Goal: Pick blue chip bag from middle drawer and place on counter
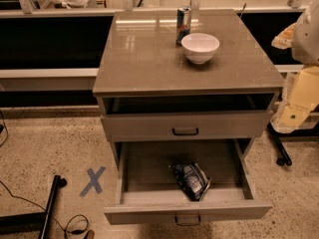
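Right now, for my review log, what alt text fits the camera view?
A blue chip bag lies in the pulled-out middle drawer of a cabinet; on its counter stand a white bowl and a drink can. The gripper hangs at the right edge, beside the cabinet, away from the bag.

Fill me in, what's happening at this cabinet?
The blue chip bag, not yet picked, lies near the front of the open middle drawer. The gripper sits at the right edge, beside the cabinet, clear of the bag. The counter holds a white bowl and a drink can.
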{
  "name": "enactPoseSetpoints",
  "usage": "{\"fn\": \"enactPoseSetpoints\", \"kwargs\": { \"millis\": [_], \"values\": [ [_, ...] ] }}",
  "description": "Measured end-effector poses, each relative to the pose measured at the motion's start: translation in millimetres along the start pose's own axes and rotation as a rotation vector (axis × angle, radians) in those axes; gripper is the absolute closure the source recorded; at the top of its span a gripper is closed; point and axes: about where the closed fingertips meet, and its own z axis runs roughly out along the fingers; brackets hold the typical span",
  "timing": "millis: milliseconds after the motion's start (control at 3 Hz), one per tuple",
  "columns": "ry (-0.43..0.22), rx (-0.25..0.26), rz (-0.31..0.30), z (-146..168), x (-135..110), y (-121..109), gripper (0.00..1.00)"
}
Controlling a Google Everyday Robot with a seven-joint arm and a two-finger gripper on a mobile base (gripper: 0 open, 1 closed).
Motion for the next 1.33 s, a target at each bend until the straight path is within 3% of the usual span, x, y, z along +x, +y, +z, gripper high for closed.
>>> {"fn": "enactPoseSetpoints", "kwargs": {
  "millis": [333,667,1000,1333],
  "values": [
    [0.0,0.0,0.0,0,0,0,0.0],
    [-0.018,-0.046,0.025,24,-1,-2,0.0],
    [-0.085,-0.151,0.119,98,4,8,0.0],
    [-0.191,-0.228,0.293,182,-4,60,0.0]
  ]
}}
